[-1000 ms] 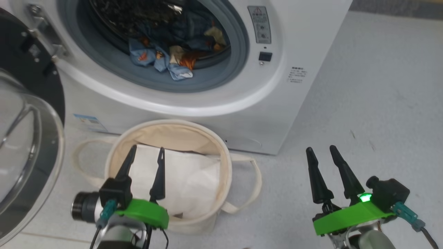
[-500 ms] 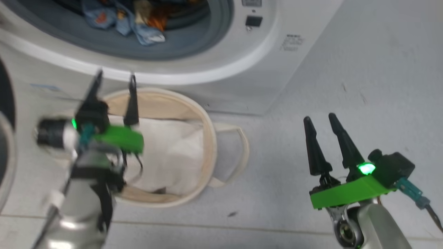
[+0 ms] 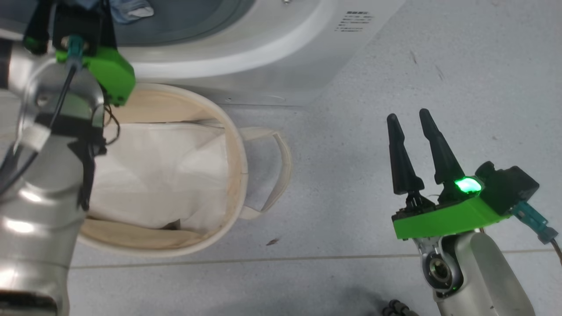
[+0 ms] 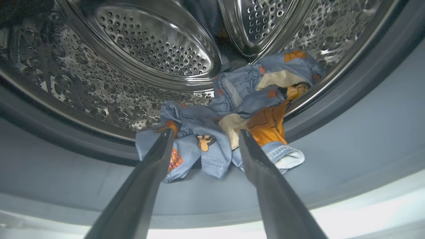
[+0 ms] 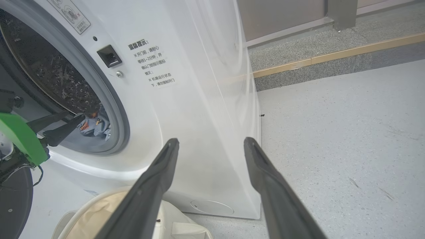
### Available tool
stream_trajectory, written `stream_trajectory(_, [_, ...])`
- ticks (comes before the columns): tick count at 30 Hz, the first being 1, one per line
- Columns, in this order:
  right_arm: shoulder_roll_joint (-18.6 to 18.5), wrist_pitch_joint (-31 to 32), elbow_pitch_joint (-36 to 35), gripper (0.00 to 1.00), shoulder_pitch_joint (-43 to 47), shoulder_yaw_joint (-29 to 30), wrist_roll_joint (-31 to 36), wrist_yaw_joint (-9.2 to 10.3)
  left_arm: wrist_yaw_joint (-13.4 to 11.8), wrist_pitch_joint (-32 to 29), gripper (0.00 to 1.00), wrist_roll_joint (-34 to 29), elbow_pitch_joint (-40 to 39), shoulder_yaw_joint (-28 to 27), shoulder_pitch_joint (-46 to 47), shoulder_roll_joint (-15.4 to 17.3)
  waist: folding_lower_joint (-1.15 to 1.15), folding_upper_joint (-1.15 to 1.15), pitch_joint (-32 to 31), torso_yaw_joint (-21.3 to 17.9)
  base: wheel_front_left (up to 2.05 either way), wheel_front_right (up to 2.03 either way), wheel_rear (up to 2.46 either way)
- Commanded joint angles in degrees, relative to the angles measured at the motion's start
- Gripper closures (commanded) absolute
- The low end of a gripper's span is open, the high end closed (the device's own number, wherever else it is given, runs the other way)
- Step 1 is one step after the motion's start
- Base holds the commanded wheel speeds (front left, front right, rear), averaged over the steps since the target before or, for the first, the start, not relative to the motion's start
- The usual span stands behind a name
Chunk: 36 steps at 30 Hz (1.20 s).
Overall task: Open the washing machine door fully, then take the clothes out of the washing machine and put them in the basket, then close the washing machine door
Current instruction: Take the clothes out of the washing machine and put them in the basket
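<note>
Well, at the far left of the white boxy front-loading washing machine, a slice of its glossy black round door shows, swung clear of the opening. Next along, the left gripper reaches into the machine's mouth, over the grey rubber gasket. Its two long dark fingers are spread wide and hold nothing. They frame the front folds of the clothes, a light-blue soft garment printed with orange bears and cream patches. Whether the tips touch the cloth I cannot tell. The garment lies crumpled at the bottom of the machine's perforated steel drum, with one cuff spilling forward onto the gasket.

On the floor just in front of the machine, below its opening, stands the cream canvas round basket with loop handles. A plain white sheet lies inside it, and the left arm's silver forearm passes over its left side.

Further right, off the machine's front right corner, the right gripper hovers above the speckled grey floor, well apart from the basket. Its fingers are parted wide too, with nothing between them, and they point towards the machine's right front edge. A green light glows on its green mount. On the machine's face, right of the opening, sit a small black latch socket and a printed label.
</note>
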State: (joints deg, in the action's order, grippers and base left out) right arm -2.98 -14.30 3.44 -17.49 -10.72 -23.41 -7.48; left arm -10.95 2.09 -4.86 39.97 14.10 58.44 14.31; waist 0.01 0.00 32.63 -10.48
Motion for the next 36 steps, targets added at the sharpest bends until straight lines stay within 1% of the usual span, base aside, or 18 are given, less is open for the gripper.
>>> stream_trajectory(1, [0.11,-0.7,-1.83,0.0,-0.5,-1.5,-0.57,-0.01,-0.95,-2.04,0.0,-1.96,-0.02,-0.35,3.23,3.01,-0.01,0.0,0.6,-0.61,0.0,0.0,0.0])
stream_trajectory(7, [0.11,-0.7,-2.01,0.0,-1.02,-3.47,-1.42,-0.01,-1.64,-7.6,0.0,-5.81,5.59,2.49,8.77,4.24,-0.01,0.0,0.88,-1.41,0.0,0.0,0.0])
stream_trajectory(9, [0.11,-0.7,-3.07,0.0,-1.36,-4.07,-1.79,-0.01,-1.68,-9.82,0.0,-7.24,7.69,3.64,10.55,4.64,-0.01,0.0,1.09,-1.52,0.0,0.0,0.0])
stream_trajectory(13, [0.11,-0.7,-5.19,0.0,-1.23,-4.57,-2.31,-0.01,-0.29,-11.8,0.0,-7.84,11.05,4.99,13.41,4.37,-0.01,0.0,1.63,-1.68,0.0,0.0,0.0])
stream_trajectory(16, [0.11,-0.7,-5.32,0.0,-1.26,-5.61,-2.06,-0.01,-0.04,-12.48,0.0,-8.2,14.17,5.81,15.86,4.3,-0.01,0.0,2.45,-2.09,0.0,0.0,0.0])
stream_trajectory(21, [0.11,-0.7,-5.54,0.0,-1.65,-5.87,-2.06,-0.01,0.19,-11.42,0.0,-7.66,16.27,6.04,18.0,3.83,-0.01,0.0,3.65,-2.63,0.0,0.0,0.0])
stream_trajectory(25, [0.11,-0.7,-5.87,0.0,-2.17,-6.71,-0.59,-0.01,0.29,-10.29,0.0,-7.0,18.43,6.06,19.79,3.72,-0.01,0.0,5.12,-3.28,0.0,0.0,0.0])
stream_trajectory(27, [0.11,-0.7,-6.2,0.0,-2.36,-6.59,-0.5,-0.01,-0.19,-10.49,0.0,-7.47,19.74,6.52,20.83,4.13,-0.01,0.0,5.99,-3.46,0.0,0.0,0.0])
stream_trajectory(32, [0.11,-0.7,-6.85,0.0,-3.1,-6.44,-0.37,-0.01,-2.59,-10.92,0.0,-9.64,22.6,8.2,23.52,5.88,-0.01,0.0,7.83,-3.77,0.0,0.0,0.0])
stream_trajectory(36, [0.11,-0.7,-6.93,0.0,-3.36,-6.13,-0.04,-0.01,-3.47,-10.02,0.0,-9.22,24.36,8.24,24.61,6.0,-0.01,0.0,8.35,-3.44,0.0,0.0,0.0])
